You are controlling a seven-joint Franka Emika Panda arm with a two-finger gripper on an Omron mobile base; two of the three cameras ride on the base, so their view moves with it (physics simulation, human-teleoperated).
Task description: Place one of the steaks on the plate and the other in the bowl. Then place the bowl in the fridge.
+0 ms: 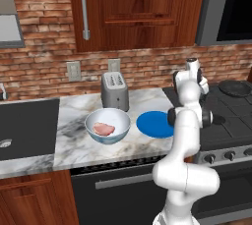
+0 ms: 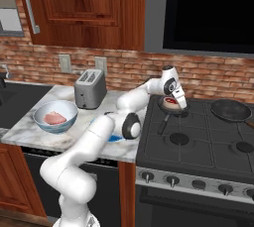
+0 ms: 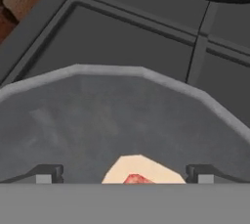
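Since the pink steak [image 1: 104,129] already lies in the bowl [image 1: 108,126] on the bench [image 1: 74,121], my fingers [image 3: 124,175] hang spread wide and empty over the red steak [image 3: 140,171] in the pan [image 3: 122,115], bound for the bare plate [image 1: 154,124].

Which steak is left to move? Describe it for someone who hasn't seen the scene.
Start at the black stove right of the marble counter. On its rear left burner sits a small frying pan, directly under the open hand. The dark red steak with the whitish fat rim lies in it; the pale pink steak already sits in the bowl.
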